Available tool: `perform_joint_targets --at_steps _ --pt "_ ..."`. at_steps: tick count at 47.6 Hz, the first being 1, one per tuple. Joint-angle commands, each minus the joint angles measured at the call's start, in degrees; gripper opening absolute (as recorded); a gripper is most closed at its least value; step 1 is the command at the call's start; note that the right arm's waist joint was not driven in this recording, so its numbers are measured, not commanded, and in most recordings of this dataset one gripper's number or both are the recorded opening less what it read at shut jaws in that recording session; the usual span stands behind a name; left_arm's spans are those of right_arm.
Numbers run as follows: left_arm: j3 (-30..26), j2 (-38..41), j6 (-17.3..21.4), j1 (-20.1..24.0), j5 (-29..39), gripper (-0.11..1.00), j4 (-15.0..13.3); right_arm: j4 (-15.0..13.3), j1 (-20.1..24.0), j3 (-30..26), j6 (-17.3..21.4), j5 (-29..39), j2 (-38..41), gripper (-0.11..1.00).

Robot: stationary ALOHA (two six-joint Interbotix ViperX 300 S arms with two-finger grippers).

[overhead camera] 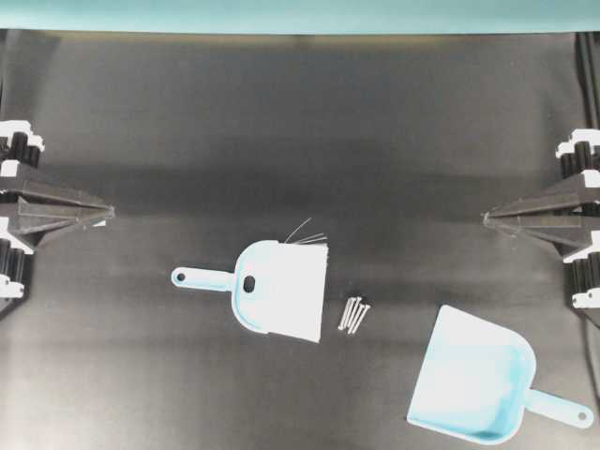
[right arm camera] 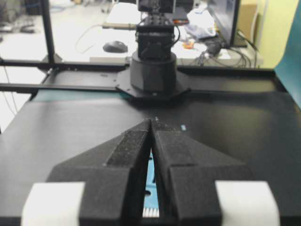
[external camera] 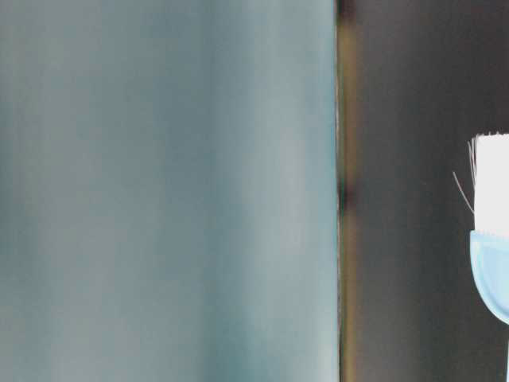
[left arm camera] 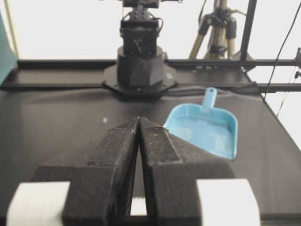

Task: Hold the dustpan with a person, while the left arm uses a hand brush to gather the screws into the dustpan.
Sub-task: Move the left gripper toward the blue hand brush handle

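Observation:
The hand brush lies flat mid-table, white bristles to the right and handle to the left. Just right of the bristles lies a small cluster of grey screws. The dustpan rests at the front right, mouth towards the screws and handle to the lower right; it also shows in the left wrist view. My left gripper is shut and empty at the left edge, well away from the brush. My right gripper is shut and empty at the right edge. No person is in view. Blue brush plastic shows under the right jaws.
A teal backdrop lines the far edge of the black table. Each wrist view faces the opposite arm's base across the table. In the table-level view, only the brush shows, at the right edge.

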Motion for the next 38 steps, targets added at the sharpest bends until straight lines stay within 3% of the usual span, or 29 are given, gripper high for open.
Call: perform_joint_targets --at_steps 1,7,18,22,30,38 --pt "-0.53 2.55 -1.05 -0.53 2.37 0.05 2.46 0.18 0.00 -0.18 0.18 -0.18 0.53 0.04" --pt "-1.93 8.61 -1.14 -1.32 7.91 0.00 2.46 0.18 0.00 1.32 0.26 5.36 -0.53 0.00" --pt "-3.52 16.61 -1.14 -0.62 7.47 0.00 2.46 0.18 0.00 2.81 0.00 11.87 -3.96 0.00" --pt "-2.90 18.90 -1.14 -0.53 3.78 0.00 2.46 0.18 0.00 3.87 -0.09 12.92 -6.15 0.00" --pt "0.97 24.96 -1.14 -0.26 -10.63 0.00 2.46 0.18 0.00 6.42 0.09 14.85 -12.22 0.00" --pt "3.60 31.82 -1.14 -0.18 -16.70 0.00 2.46 0.88 0.00 7.82 2.37 23.20 -17.23 0.00"
